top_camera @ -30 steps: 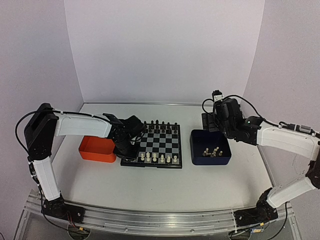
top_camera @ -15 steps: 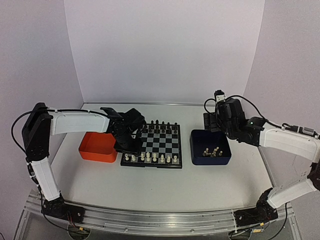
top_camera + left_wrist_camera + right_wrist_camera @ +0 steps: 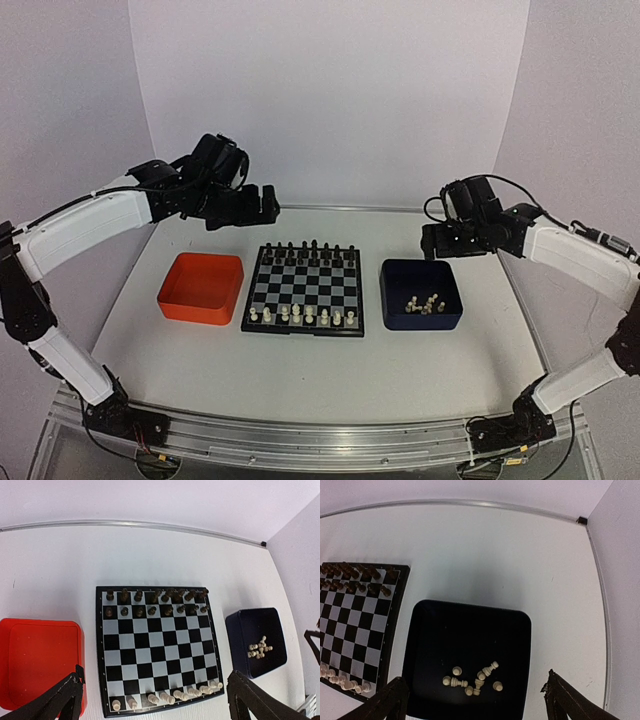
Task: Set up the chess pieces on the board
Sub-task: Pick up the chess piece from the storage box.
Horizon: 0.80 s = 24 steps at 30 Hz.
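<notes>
chess pieces [image 3: 300, 317], cream-white: one lot stands in a single row along the near edge of the board [image 3: 305, 285]. the other lot lies in the blue tray [image 3: 420, 322].
- row on the board: seen from above as small pale pegs. in the left wrist view the right end of the row bunches together, so the count and the kinds cannot be settled.
- lot in the tray: a loose cluster near the middle of the floor, some tipped on their sides, some upright. too small to tell kinds.

board: black and grey squares, black rim, flat on the table between the two trays. whole in the left wrist view, cut off at the left edge in the right wrist view.

black pieces [image 3: 313, 250]: in the two far rows of the board. dark against dark squares, single shapes hard to read.

orange tray [image 3: 200, 288]: just left of the board. the left wrist view crops its left side.

blue tray: just right of the board. the right wrist view crops its near edge.

left gripper [image 3: 262, 205]: raised above the far left of the table, beyond the orange tray. fingers [image 3: 55, 705] spread wide at the lower corners of its own camera, nothing between them.

right gripper [image 3: 432, 240]: raised over the far side of the blue tray. fingers [image 3: 570, 702] likewise wide apart and holding nothing. only their tips show.
</notes>
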Available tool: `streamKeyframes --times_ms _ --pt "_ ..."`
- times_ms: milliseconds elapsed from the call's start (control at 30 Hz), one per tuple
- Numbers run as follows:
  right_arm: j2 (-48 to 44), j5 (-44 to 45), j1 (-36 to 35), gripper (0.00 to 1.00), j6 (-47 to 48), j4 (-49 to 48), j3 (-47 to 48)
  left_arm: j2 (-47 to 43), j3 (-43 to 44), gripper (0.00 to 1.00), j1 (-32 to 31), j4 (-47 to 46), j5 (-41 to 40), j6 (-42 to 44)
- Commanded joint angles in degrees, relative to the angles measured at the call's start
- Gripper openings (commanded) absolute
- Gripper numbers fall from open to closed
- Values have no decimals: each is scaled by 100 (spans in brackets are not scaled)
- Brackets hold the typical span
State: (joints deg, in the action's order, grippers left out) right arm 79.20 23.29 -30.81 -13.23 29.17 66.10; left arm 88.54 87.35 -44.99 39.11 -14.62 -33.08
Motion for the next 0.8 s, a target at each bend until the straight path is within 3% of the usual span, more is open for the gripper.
streamKeyframes --times_ms 0,333,667,767 --pt "603 -1840 526 86 -372 1163 384 98 -109 100 449 -403 89 -127" --pt "2142 -1706 601 66 108 1310 1157 385 -182 100 641 -346 73 -329" --pt "3143 -1836 597 37 213 1341 1555 630 -226 100 684 -218 14 -486" --pt "3314 -1882 600 36 184 1365 1588 694 -202 100 695 -205 20 -472"
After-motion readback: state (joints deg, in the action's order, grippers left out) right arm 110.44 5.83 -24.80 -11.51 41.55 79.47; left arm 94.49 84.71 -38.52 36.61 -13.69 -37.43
